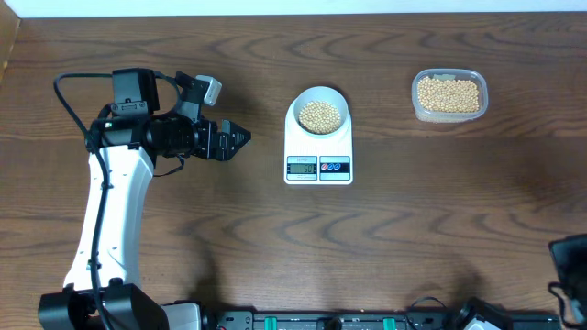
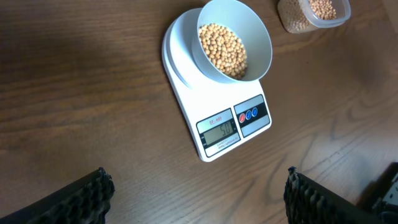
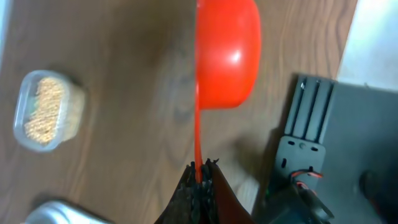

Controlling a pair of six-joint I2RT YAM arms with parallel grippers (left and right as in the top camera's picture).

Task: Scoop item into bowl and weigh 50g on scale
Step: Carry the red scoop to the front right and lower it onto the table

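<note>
— Two questions: which step is this, and how to do it well?

— I judge it is the last check of the weight. The bowl stands on the scale, ahead of the left jaws and well apart from them. The display seems to read 50, but the digits are small, so I am not sure. For a good reading, both arms should be off the scale and the desk should not be shaken. If the weight is short, add only a few beans at one time.

— And the jaws?

— Left jaws are wide apart and hold nothing. Right jaws are clamped on the thin handle of a red scoop; its cup reaches forward from them. Whether it carries beans, I cannot tell.

— How do the beans look?

— Small, round, tan-yellow, and dry, I think. They lie in a low heap in the bottom of the pale bowl. More of them fill the clear tub, far beyond the left jaws and off to one side of the right jaws.
</note>
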